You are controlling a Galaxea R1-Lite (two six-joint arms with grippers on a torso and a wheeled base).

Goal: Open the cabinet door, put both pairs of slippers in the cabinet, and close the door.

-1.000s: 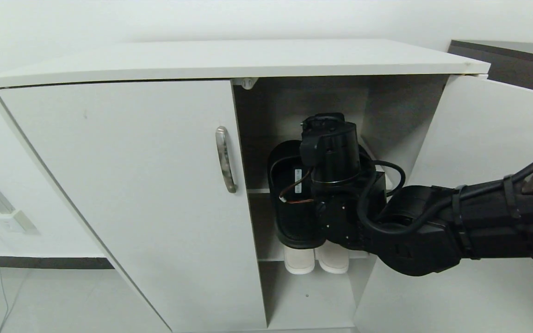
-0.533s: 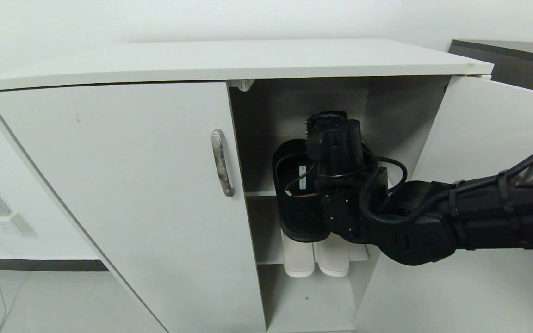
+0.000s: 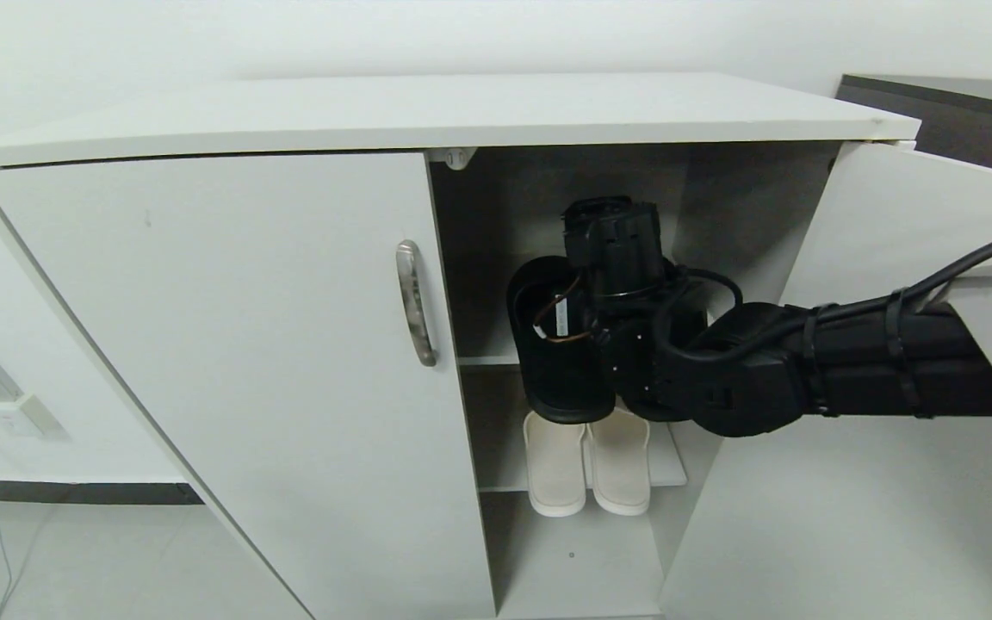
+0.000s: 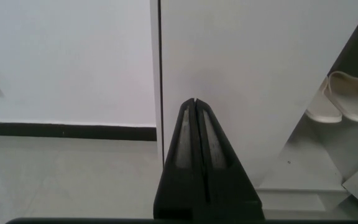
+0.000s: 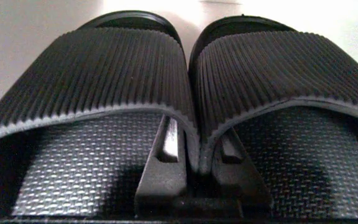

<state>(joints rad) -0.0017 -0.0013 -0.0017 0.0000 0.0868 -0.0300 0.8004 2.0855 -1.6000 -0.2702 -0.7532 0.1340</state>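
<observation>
Black slippers [image 3: 558, 344] hang as a pair inside the open right half of the cabinet [image 3: 461, 108], level with the upper shelf [image 3: 487, 362]. The right gripper [image 5: 197, 146] pinches their two inner side walls together, so one grasp carries both. White slippers [image 3: 586, 461] already sit on the lower shelf [image 3: 672, 469]. The left gripper [image 4: 194, 124] is closed on nothing, outside by the closed left door [image 3: 229, 362]. The right arm [image 3: 806, 370] hides most of one black slipper, and I cannot tell whether either sole touches the upper shelf.
</observation>
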